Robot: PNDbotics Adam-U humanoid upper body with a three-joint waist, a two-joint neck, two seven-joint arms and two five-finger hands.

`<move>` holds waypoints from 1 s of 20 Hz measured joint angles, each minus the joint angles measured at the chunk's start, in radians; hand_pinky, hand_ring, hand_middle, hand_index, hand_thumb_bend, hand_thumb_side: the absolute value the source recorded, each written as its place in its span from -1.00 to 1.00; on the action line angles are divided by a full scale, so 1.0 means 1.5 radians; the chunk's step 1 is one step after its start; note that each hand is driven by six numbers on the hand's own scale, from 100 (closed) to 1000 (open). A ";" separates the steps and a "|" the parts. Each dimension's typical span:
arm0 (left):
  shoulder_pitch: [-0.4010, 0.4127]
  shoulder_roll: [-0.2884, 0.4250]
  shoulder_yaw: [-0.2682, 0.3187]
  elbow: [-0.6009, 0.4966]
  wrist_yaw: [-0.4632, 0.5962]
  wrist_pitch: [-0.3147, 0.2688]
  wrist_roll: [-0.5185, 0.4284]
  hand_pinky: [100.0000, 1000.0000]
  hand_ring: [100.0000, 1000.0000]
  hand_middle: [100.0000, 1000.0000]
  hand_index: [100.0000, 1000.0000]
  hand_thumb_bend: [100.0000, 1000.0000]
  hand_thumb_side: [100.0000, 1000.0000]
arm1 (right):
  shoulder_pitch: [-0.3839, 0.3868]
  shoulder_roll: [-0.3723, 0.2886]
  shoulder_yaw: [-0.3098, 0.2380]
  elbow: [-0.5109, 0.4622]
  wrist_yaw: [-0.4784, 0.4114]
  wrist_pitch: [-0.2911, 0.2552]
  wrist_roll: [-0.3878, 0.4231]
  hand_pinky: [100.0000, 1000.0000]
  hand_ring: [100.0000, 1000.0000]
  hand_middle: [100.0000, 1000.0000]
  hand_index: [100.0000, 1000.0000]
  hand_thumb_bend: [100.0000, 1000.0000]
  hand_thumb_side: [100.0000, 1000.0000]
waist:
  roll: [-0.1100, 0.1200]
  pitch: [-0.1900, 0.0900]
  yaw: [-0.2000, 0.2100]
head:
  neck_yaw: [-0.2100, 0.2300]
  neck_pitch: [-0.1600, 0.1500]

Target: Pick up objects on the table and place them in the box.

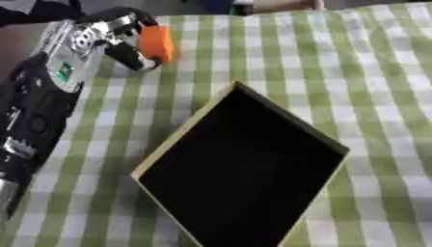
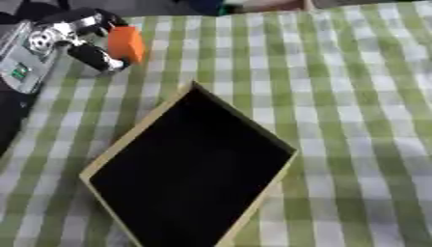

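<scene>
An orange block (image 1: 157, 42) is held off the table at the upper left, pinched between the fingers and thumb of my left hand (image 1: 118, 36). The hand and block hang beyond the far left corner of the box (image 1: 243, 166). The box is a shallow black tray with a tan rim (image 1: 173, 141), lying askew on the checked cloth, and nothing shows inside it. My right hand is in neither view.
A green and white checked cloth (image 1: 371, 72) covers the table. My left forearm (image 1: 38, 106) runs down the left edge. At the far edge lie a dark shape and a pale thing (image 1: 278, 5) that I cannot make out.
</scene>
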 measured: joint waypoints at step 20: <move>-0.005 0.000 -0.004 -0.016 0.040 0.025 0.040 -0.10 -0.20 -0.19 -0.07 -1.00 -0.88 | 0.010 0.000 -0.004 0.000 -0.001 0.006 -0.002 0.61 0.28 0.14 0.58 -1.00 1.00 | 0.005 -0.035 0.004 | -0.005 0.043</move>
